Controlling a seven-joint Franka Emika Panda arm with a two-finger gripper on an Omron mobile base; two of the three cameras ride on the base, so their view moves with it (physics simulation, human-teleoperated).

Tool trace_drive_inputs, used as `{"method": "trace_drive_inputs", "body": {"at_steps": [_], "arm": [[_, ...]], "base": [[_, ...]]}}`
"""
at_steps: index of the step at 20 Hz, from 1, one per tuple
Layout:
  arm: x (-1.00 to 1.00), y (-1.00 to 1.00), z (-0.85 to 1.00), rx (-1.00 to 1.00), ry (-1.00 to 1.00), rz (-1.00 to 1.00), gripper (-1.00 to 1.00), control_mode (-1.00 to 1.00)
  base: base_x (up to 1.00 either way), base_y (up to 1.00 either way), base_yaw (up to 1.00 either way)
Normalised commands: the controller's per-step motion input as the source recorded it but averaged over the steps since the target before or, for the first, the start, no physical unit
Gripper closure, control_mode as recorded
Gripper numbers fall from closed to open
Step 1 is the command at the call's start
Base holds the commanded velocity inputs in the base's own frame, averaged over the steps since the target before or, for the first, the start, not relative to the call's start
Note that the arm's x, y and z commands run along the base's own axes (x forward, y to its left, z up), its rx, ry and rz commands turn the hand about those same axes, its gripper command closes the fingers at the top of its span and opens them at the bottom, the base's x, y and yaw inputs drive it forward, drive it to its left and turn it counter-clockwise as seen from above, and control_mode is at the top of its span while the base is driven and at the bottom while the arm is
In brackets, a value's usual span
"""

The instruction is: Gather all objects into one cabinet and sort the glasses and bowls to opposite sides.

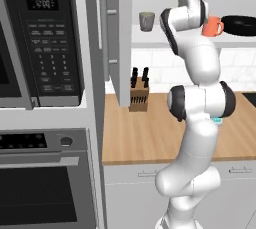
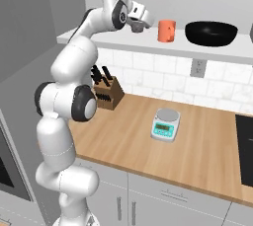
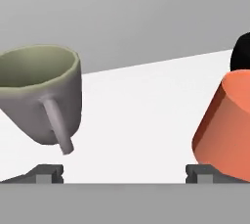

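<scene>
Gripper (image 3: 124, 174) wide open, empty, between grey-green cup (image 3: 41, 98) and orange mug (image 3: 227, 125)

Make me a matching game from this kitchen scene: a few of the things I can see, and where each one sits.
Things:
1. orange mug
2. black bowl
3. knife block
4. white scale

Places:
A. counter, near its middle
B. shelf, far right
C. counter, against the tiled wall
D. shelf, between the grey-green cup and the bowl

Pairs: 1-D, 2-B, 3-C, 4-A
</scene>
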Motion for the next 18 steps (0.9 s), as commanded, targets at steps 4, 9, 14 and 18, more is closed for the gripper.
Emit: {"method": "trace_drive_inputs", "body": {"at_steps": [4, 9, 14, 18], "arm": [[-0.75, -0.27, 0.82, 0.00, 0.00, 0.00, -1.00, -1.00], [-0.97, -0.21, 0.70, 0.01, 0.00, 0.00, -1.00, -1.00], [-0.83, -0.29, 0.13, 0.00, 0.07, -0.02, -1.00, -1.00], [-0.85, -0.41, 0.21, 0.00, 0.03, -0.01, -1.00, -1.00]], "base": [[0.00, 0.00, 0.00], [0.00, 0.00, 0.00], [0.00, 0.00, 0.00], [0.00, 0.00, 0.00]]}}
